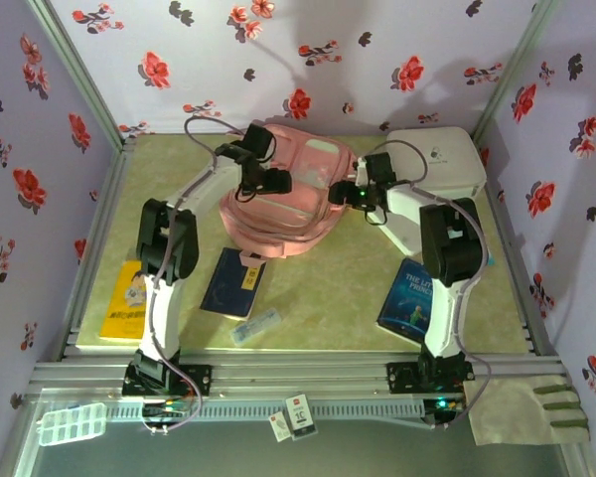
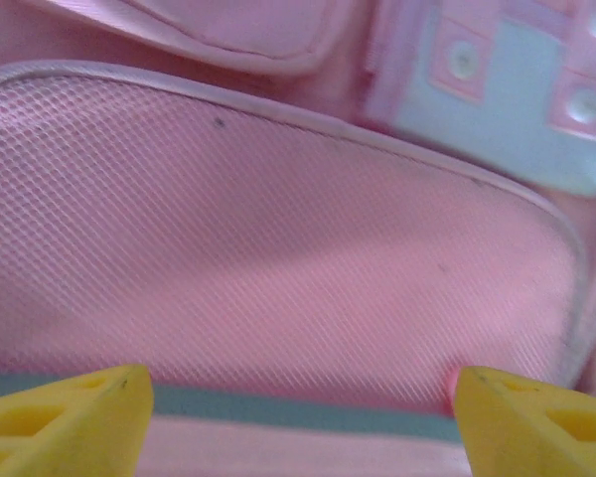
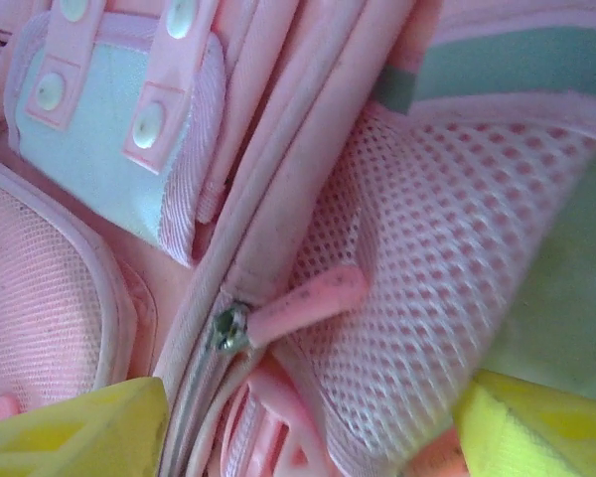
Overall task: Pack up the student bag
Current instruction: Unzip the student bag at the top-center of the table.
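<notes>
student bag (image 1: 290,224) flat on table (image 1: 328,293)

Dark blue booklet on tabletop (image 1: 328,288) before student bag (image 1: 298,224)

Blue book (image 1: 405,296) on the right side of the table: white cover lettering reads "THE LI…" above "PRINC…", the rest of both lines is hidden. Yellow book (image 1: 127,298) and dark blue booklet (image 1: 231,282) both carry cover print, gold on the booklet, too small to read. Small red-and-white tags (image 1: 296,412) at the near edge and a dark logo mark on the white case (image 1: 435,152) are also illegible.
</notes>
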Action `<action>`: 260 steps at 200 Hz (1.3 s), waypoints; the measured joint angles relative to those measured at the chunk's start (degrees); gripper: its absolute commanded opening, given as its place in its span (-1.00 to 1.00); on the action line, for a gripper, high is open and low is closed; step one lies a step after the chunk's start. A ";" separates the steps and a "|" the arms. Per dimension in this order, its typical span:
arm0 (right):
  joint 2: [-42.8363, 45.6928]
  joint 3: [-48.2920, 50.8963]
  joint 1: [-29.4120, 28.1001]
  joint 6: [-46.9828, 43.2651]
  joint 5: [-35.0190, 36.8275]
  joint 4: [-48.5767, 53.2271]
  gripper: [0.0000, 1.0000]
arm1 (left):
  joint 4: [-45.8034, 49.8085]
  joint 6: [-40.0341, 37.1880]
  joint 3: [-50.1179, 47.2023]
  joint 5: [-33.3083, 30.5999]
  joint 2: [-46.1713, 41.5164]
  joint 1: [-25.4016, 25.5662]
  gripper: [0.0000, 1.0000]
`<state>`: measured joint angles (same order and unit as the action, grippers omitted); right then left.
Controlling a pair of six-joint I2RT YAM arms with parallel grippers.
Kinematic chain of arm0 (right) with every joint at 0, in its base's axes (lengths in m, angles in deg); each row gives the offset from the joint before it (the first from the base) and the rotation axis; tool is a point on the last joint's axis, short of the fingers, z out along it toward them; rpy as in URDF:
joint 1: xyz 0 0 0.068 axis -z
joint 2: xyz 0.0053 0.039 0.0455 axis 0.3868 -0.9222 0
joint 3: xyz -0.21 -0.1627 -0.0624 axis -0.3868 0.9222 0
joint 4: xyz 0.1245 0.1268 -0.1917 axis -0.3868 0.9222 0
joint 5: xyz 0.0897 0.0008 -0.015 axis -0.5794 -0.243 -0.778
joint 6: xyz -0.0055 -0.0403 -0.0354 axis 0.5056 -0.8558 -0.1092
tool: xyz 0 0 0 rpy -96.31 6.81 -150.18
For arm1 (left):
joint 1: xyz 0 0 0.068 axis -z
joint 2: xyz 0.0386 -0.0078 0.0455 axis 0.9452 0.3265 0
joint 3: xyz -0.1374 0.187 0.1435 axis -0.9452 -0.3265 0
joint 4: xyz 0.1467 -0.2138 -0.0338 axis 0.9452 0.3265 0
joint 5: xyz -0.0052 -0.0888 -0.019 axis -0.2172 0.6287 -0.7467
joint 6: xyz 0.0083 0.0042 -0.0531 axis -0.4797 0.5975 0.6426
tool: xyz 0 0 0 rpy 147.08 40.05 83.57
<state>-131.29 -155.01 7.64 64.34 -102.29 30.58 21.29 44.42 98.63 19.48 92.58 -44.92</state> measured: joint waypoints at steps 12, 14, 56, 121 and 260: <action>-1.36 -1.14 0.00 0.04 -1.22 -0.13 0.51 | -0.11 1.27 0.09 -0.22 1.60 -1.22 0.54; -1.51 -1.27 0.00 0.04 -1.53 -0.13 0.51 | -0.09 1.53 0.09 -0.35 1.90 -1.49 0.54; -1.97 -1.38 -0.15 -2.08 -4.63 -0.15 0.52 | -2.40 5.46 -2.67 -0.39 3.43 -5.75 0.52; 6.58 6.62 -0.22 -13.44 -2.19 -1.22 0.32 | -4.59 6.91 -4.31 2.58 3.32 -9.20 0.50; 2.58 -4.48 -7.02 -46.99 15.82 21.31 0.35 | -4.48 6.86 -4.31 4.94 3.32 -9.92 0.50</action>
<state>-128.71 -159.49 0.62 17.35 -86.47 51.89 16.81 51.29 94.32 24.42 95.90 -54.84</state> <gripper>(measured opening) 0.691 0.751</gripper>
